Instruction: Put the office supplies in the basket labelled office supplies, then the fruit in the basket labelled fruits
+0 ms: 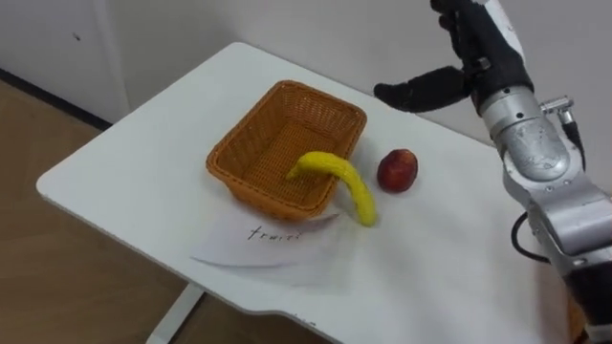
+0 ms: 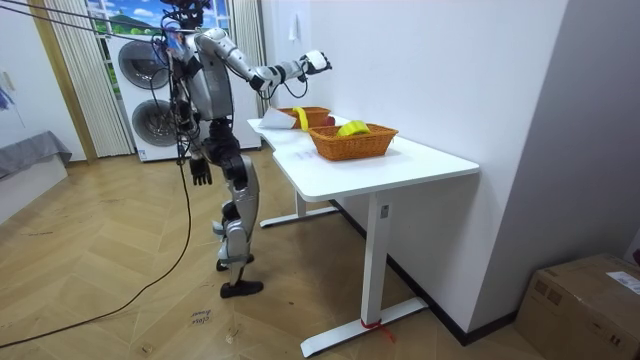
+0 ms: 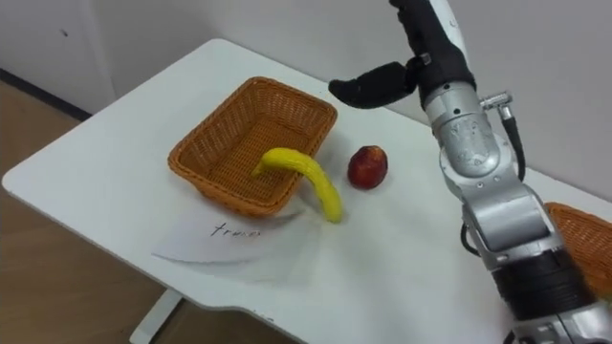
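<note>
- Presently the robot stands at the far end of the white table in the room view, upright, with stacked washers behind it.
- Left hand hangs at the robot's side, well clear of the table; it is open.
- Wicker basket sits towards the table's left part, on a sheet of paper w/ handwriting; paper sticks out at the near side.
- Banana: not fully in. One end lies inside the basket, the body arches over the near-right rim, and the other end rests down on the tabletop by the paper's edge.
- Red fruit stands on the bare table just right of the basket, near the banana's lower end but apart from it.
- Right hand is raised above the table beyond the red fruit, touching nothing; thumb juts out to the left, fingers extended upward, spread wide, nothing held.
- Second basket is at the right edge; the room view shows a yellow-green item in it.
</note>
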Robot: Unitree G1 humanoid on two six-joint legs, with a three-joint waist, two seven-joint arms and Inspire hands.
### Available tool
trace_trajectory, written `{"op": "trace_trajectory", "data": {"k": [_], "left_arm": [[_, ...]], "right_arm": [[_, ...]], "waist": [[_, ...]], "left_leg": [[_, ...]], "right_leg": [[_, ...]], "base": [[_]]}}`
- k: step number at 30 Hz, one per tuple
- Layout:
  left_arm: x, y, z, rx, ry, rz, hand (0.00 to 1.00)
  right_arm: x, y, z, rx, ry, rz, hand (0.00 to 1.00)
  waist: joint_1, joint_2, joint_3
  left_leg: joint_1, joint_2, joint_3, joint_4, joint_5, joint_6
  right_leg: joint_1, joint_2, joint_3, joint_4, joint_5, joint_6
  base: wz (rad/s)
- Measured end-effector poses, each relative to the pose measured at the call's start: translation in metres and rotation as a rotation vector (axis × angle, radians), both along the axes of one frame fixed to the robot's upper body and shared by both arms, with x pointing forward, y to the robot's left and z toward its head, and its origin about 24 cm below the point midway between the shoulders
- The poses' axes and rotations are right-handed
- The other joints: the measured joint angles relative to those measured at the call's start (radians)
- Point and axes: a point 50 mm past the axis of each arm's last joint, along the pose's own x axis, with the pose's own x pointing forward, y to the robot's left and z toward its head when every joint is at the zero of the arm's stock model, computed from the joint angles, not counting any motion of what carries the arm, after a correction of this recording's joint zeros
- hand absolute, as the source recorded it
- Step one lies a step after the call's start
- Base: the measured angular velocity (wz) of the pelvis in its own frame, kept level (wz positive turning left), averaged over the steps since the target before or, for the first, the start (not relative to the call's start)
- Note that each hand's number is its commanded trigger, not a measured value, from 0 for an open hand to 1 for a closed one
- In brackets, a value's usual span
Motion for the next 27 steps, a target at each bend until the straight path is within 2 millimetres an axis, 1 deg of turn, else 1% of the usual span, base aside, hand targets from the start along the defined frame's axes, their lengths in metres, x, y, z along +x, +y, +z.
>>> {"op": "trace_trajectory", "data": {"k": [2,3,4,6,7,13,16,17,20,22,25,27], "left_arm": [[-0.003,-0.001,0.000,-0.001,0.009,0.003,0.00],[-0.006,-0.001,0.000,-0.001,0.019,0.007,0.00],[-0.009,-0.001,0.000,-0.001,0.030,0.010,0.00],[-0.013,-0.001,0.000,-0.001,0.040,0.012,0.00],[-0.015,-0.001,0.000,-0.001,0.045,0.012,0.00],[-0.016,-0.002,0.000,-0.007,0.052,0.015,0.00],[-0.015,-0.003,0.000,-0.009,0.053,0.006,0.00],[-0.015,-0.004,0.000,-0.011,0.055,0.001,0.00],[-0.012,-0.007,-0.001,-0.018,0.054,-0.025,0.00],[-0.010,-0.009,-0.002,-0.025,0.057,-0.043,0.00],[-0.008,-0.010,-0.002,-0.027,0.054,-0.055,0.00],[-0.005,-0.011,-0.001,-0.026,0.046,-0.060,0.00]], "right_arm": [[-0.002,-0.002,-0.005,0.023,0.019,-0.010,0.00],[-0.002,-0.004,-0.008,0.046,0.032,-0.019,0.00],[-0.002,-0.006,-0.011,0.074,0.045,-0.038,0.00],[-0.001,-0.010,-0.015,0.109,0.061,-0.073,0.00],[-0.001,-0.012,-0.016,0.121,0.063,-0.092,0.00],[-0.001,-0.016,-0.019,0.176,0.069,-0.135,0.00],[-0.001,-0.016,-0.019,0.203,0.071,-0.147,0.00],[-0.001,-0.015,-0.020,0.212,0.072,-0.149,0.00],[-0.001,-0.017,-0.030,0.240,0.115,-0.170,0.00],[-0.001,-0.018,-0.041,0.267,0.156,-0.196,0.00],[-0.001,-0.017,-0.045,0.297,0.173,-0.201,0.00],[-0.001,-0.019,-0.050,0.293,0.191,-0.214,0.00]], "waist": [[-0.006,0.011,0.0028],[-0.011,0.018,0.0024],[-0.014,0.024,-0.0013],[-0.015,0.030,-0.0052],[-0.017,0.031,-0.0061],[-0.018,0.032,-0.0056],[-0.020,0.038,-0.0015],[-0.020,0.038,-0.0013],[-0.018,0.038,-0.0012],[-0.021,0.039,-0.0012],[-0.030,0.042,-0.0014],[-0.030,0.043,-0.0024]], "left_leg": [[-0.006,0.000,0.001,0.002,0.000,0.000],[-0.009,0.000,0.001,0.003,0.001,0.000],[-0.011,0.000,0.001,0.003,0.001,0.000],[-0.012,-0.001,0.001,0.003,0.002,0.001],[-0.013,-0.001,-0.001,0.003,0.002,0.001],[-0.018,-0.001,-0.008,0.005,0.001,0.001],[-0.022,-0.001,-0.009,0.010,0.001,0.001],[-0.023,-0.001,-0.009,0.011,0.000,0.001],[-0.023,-0.001,-0.006,0.014,0.000,0.001],[-0.030,-0.001,-0.007,0.023,0.000,0.001],[-0.048,-0.002,-0.008,0.032,0.001,0.001],[-0.055,-0.003,-0.010,0.034,0.001,0.001]], "right_leg": [[-0.006,0.000,0.001,0.000,0.000,0.000],[-0.009,0.001,0.000,0.000,0.000,0.000],[-0.011,0.001,0.001,-0.001,0.000,0.000],[-0.010,0.000,-0.001,-0.002,0.000,0.000],[-0.010,0.000,-0.003,-0.002,-0.001,0.001],[-0.010,0.000,-0.021,-0.003,-0.001,0.002],[-0.010,0.000,-0.023,-0.002,-0.001,0.002],[-0.010,0.000,-0.023,-0.002,-0.001,0.002],[-0.009,0.000,-0.022,-0.001,-0.001,0.002],[-0.012,-0.001,-0.022,-0.001,-0.001,0.002],[-0.025,0.000,-0.019,-0.001,-0.001,0.002],[-0.029,0.000,-0.019,-0.003,-0.001,0.001]], "base": [[0.00],[0.00],[0.00],[0.00],[0.03],[0.06],[0.04],[0.00],[0.00],[0.00],[0.01],[0.02]]}}
